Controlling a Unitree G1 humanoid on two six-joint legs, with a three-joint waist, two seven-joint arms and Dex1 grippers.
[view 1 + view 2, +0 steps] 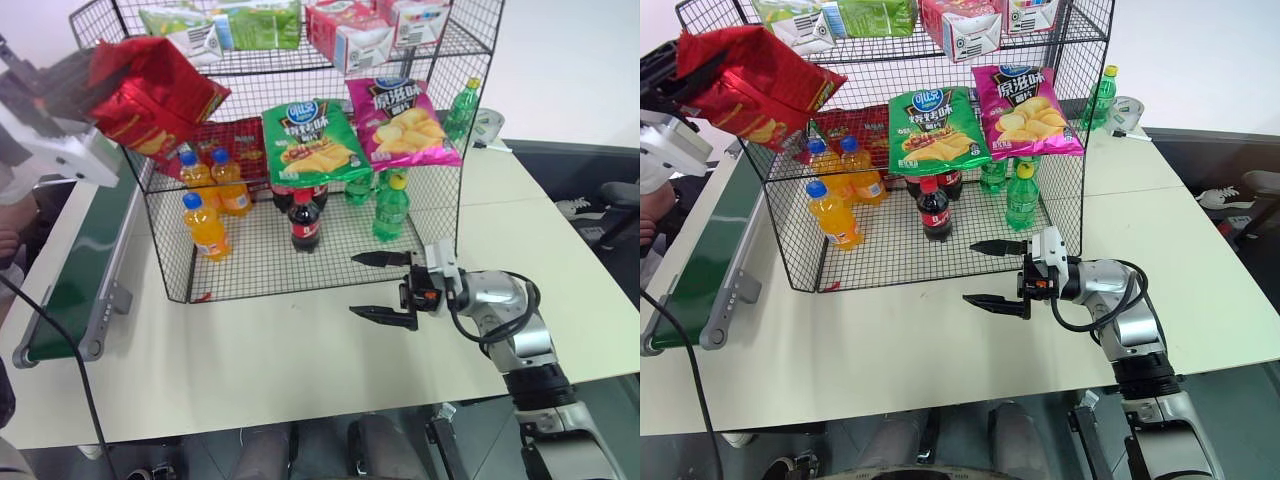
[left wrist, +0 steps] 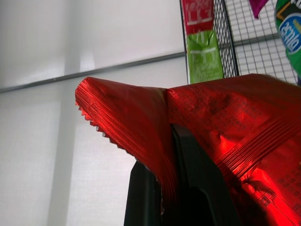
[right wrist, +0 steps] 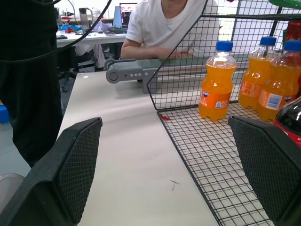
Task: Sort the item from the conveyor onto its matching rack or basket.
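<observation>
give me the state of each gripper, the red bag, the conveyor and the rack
left gripper: shut on red crisp bag
red crisp bag: held up, off the conveyor
right gripper: open, holding nothing
conveyor: belt bare
rack: stocked with drinks, crisps and cartons

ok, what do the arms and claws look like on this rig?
Right arm: silver-grey metal segments with black joints and a black cable looping off the wrist. Right claw: two flat black pointed fingers, mesh-textured pads, small red mark on the block behind. Left claw: black fingers on a white and black housing.
</observation>
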